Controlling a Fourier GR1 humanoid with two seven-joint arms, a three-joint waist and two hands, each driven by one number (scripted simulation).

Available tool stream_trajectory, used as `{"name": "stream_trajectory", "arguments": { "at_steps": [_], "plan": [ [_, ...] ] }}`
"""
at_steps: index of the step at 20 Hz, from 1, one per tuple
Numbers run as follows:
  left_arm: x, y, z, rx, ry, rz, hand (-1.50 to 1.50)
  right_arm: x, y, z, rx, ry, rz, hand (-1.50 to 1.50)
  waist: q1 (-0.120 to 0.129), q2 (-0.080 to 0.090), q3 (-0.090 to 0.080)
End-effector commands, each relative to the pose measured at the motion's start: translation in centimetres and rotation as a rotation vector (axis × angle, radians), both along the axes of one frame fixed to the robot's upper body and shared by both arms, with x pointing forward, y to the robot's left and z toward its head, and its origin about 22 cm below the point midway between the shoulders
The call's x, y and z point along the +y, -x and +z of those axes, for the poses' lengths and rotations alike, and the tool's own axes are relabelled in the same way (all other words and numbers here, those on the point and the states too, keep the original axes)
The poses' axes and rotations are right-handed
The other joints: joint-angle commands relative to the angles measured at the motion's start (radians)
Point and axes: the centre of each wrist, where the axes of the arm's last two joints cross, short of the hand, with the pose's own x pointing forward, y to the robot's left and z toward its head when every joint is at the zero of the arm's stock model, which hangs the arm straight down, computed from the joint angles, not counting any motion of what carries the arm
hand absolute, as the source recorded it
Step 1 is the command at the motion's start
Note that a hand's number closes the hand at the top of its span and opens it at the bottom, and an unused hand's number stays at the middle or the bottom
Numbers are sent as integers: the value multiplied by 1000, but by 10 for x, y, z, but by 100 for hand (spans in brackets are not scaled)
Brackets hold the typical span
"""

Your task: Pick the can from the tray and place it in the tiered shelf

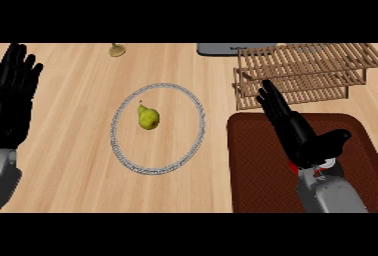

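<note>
The right hand (299, 131) lies over the dark red tray (251, 165) at the right of the counter, its fingers stretched out straight toward the shelf and its thumb spread to the side. Under the heel of that hand, near the wrist, a bit of red and silver shows: the can (322, 165), mostly hidden by the palm, sitting on the tray. The fingers do not curl round it; the hand is flat and open above it. Just beyond the fingertips stands the tiered shelf (310, 75), made of wooden slats, three levels visible, at the far right of the wooden counter (74, 170). Behind the shelf a grey object (221, 48) shows at the top edge. To the left of the tray is a round plate (120, 150) with a patterned rim, and a green pear (148, 118) lies on it. The left hand (16, 95) rests open at the left edge, fingers up.
</note>
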Motion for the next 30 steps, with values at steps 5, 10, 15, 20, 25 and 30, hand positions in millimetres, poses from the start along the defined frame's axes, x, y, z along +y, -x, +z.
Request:
{"name": "stream_trajectory", "arguments": {
  "at_steps": [5, 10, 15, 20, 25, 30],
  "plan": [
    [-14, 17, -39, 74, -12, 2, 0, -1, -14, 59, -140, 68, 560, 150, 27, 30, -23],
    [-30, 28, -63, 151, 45, -38, 0, -66, -37, 61, -54, -94, 470, -150, 4, 32, -23],
    [-24, 33, -75, 153, 46, -10, 0, -120, -44, 100, -154, -51, 704, -150, -1, 30, -23],
    [-24, 26, -69, 137, 15, 3, 0, -136, -40, 174, -217, 358, 871, -150, -2, 29, -23],
    [-39, 34, -82, 150, 36, -15, 0, -121, -16, 234, -294, 703, 942, -150, -7, 22, -24],
    [-20, 32, -70, 170, 34, 3, 0, -80, 26, 255, -415, 1024, 888, -150, -18, 19, -22]
  ]
}}
